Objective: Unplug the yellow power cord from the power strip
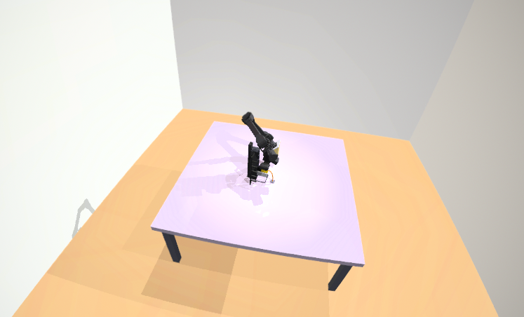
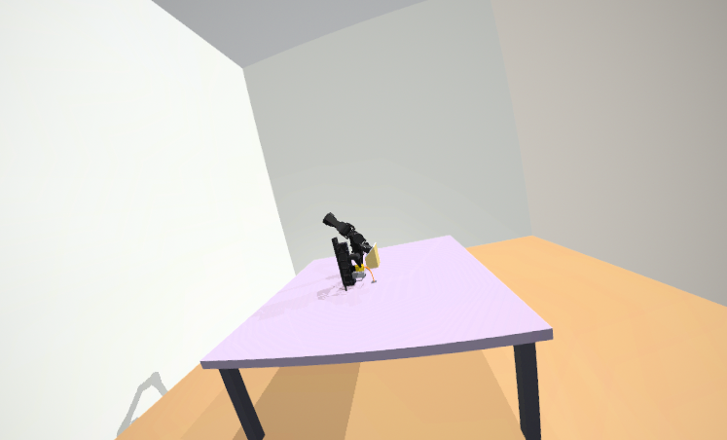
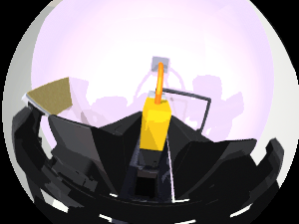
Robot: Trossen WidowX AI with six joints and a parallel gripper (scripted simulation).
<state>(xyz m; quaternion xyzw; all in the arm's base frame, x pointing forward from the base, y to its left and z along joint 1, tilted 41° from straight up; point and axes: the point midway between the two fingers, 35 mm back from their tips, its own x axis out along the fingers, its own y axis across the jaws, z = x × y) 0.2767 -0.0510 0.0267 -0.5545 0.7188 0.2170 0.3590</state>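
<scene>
Gripper [image 3: 153, 150] pinching the yellow plug [image 3: 154, 122], black fingers flanking it on both sides in the wrist view. Plug sits low against the strip [image 1: 252, 159], which stands upright on the table [image 1: 303, 220]; can't tell if the prongs are seated or out. Orange cord [image 3: 158, 80] runs from the plug's far end to a small grey block [image 3: 158, 63] on the table. Arm [image 1: 260, 135] leans down over the strip from behind. Tan panel [image 2: 373, 256] sits just beside the arm's wrist.
</scene>
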